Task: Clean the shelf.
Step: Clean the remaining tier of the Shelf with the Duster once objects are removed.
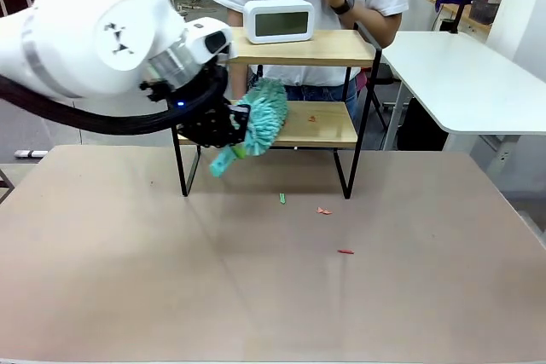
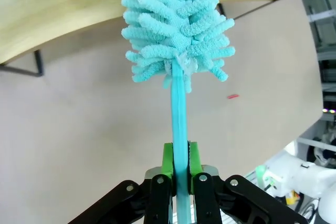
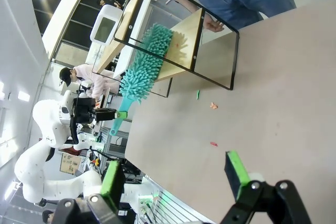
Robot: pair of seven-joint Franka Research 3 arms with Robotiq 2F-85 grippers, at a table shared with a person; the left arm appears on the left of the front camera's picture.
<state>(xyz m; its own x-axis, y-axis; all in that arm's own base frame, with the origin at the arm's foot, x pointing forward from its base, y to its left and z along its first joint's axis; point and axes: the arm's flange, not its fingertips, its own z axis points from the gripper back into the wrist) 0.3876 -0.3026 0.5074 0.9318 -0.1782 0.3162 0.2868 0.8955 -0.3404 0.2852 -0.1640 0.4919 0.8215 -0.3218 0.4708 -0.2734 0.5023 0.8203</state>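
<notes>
Front view: left gripper (image 1: 229, 125) jaws clamp duster (image 1: 260, 118) on shelf (image 1: 328, 125).

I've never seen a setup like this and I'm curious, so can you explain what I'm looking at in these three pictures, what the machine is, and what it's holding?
This is a two-armed robot at a table, with a person standing across from it. The front view looks over the table from between the arms. The other two pictures come from cameras on each wrist, looking along that arm's fingers.

The left gripper is shut on the handle of a teal duster, whose fluffy head reaches the lower board of the shelf, a small rack of two wooden boards in a black frame. A white clock stands on its top board. A few small scraps, red and green, lie on the table in front of the shelf, and one more on the lower board.

The right gripper is open, holds nothing, and hangs over the table.
</notes>
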